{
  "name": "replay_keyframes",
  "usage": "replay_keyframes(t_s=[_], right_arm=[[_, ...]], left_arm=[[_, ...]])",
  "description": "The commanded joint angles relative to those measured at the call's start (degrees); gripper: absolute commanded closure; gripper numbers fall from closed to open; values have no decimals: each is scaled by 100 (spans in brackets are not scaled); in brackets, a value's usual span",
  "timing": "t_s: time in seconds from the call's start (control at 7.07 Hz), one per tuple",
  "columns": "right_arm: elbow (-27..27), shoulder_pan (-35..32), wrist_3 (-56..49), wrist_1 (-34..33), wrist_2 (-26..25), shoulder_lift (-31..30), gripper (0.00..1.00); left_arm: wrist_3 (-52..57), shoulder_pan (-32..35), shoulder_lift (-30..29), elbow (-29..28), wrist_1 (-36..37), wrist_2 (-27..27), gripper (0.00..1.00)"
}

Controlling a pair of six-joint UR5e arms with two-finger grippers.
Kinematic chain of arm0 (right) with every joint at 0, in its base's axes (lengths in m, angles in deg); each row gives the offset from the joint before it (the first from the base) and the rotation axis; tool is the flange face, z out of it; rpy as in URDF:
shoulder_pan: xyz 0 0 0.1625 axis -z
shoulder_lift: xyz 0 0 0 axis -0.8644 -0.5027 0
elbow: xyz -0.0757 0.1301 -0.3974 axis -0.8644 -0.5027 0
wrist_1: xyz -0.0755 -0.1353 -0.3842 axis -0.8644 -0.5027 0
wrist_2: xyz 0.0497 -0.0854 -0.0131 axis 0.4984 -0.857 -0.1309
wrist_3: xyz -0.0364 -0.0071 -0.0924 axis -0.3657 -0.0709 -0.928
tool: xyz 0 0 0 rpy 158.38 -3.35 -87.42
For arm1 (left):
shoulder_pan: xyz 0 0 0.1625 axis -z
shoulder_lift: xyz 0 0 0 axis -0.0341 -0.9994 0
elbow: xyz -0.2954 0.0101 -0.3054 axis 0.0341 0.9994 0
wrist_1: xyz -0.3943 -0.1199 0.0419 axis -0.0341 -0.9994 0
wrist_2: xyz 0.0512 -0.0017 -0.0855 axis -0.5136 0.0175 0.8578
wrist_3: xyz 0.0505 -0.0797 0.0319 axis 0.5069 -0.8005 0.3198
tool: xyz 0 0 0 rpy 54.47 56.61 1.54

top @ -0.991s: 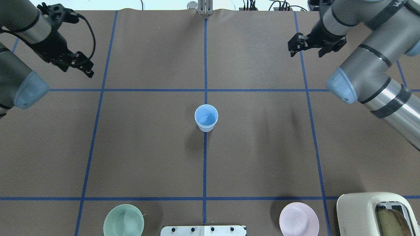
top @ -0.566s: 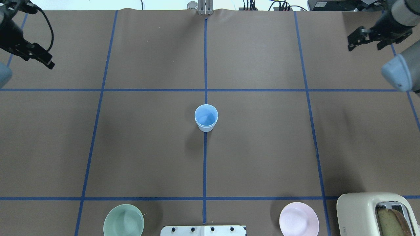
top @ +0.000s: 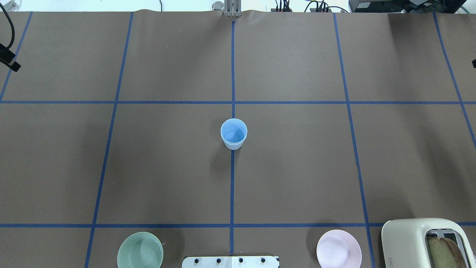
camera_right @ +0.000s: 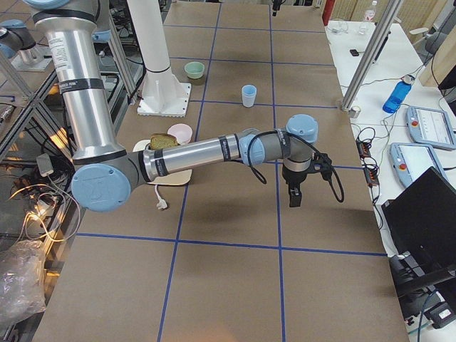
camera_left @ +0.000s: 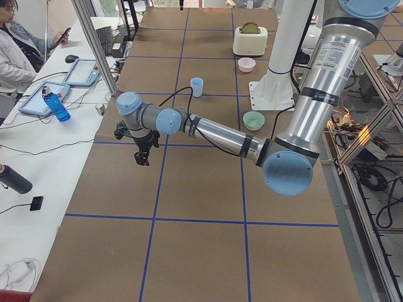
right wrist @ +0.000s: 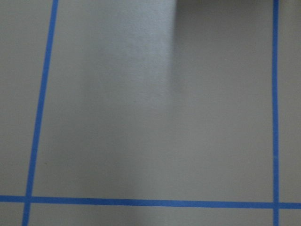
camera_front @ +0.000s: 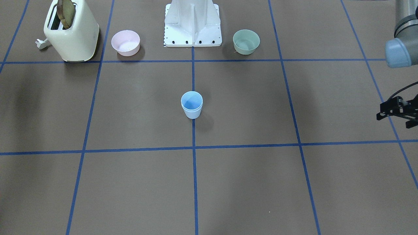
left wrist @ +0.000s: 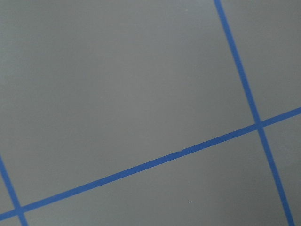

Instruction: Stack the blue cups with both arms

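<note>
**Cup at the table's centre, both arms reaching out toward the ends**

The cup is standing upright, mouth up, on the centre tape line in the middle of the brown table, well apart from both grippers. In the front-facing view a faint line is ringing its wall below the rim. Whether that is one cup sitting inside another, I cannot tell.

The overhead view is catching only black slivers of the grippers at its left and right edges. The side views are filling this in. From the left end, the left arm is stretching low across the table, with the left gripper pointing down above the paper. From the right end, the right arm is doing the same, with the right gripper hanging downward.

How far either gripper's fingers are spread I cannot tell. The front-facing view is cropping the left one at its edge, and both wrist cameras are showing only paper and blue tape.

Along the robot's side, the front-facing view is showing the white pedestal between a green bowl and a pink bowl. A cream toaster holding bread is sitting just beside the pink bowl.
</note>
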Motion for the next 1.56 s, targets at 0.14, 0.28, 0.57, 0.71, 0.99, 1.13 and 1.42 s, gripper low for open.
replay_keyframes(t_s=[0.14, 0.28, 0.57, 0.71, 0.99, 1.13, 1.42], right_arm=[[496, -491, -457, -656, 18, -781, 0], [575, -492, -439, -648, 44, -930, 0], [593, -492, -387, -648, 106, -984, 0], [602, -492, -369, -648, 106, -1019, 0], [629, -492, -360, -640, 123, -1028, 0], [637, -483, -360, -640, 123, -1028, 0], [655, -483, -360, -640, 141, -1046, 0]], left_arm=[[29, 184, 259, -12, 461, -449, 1], [29, 184, 391, 15, 469, -451, 1], [29, 219, 612, 6, 443, -407, 1], [29, 254, 682, 15, 391, -389, 1], [29, 281, 823, 59, 320, -389, 1], [247, 290, 1023, 85, 94, -380, 1], [337, 290, 1069, 112, 91, -337, 1]])
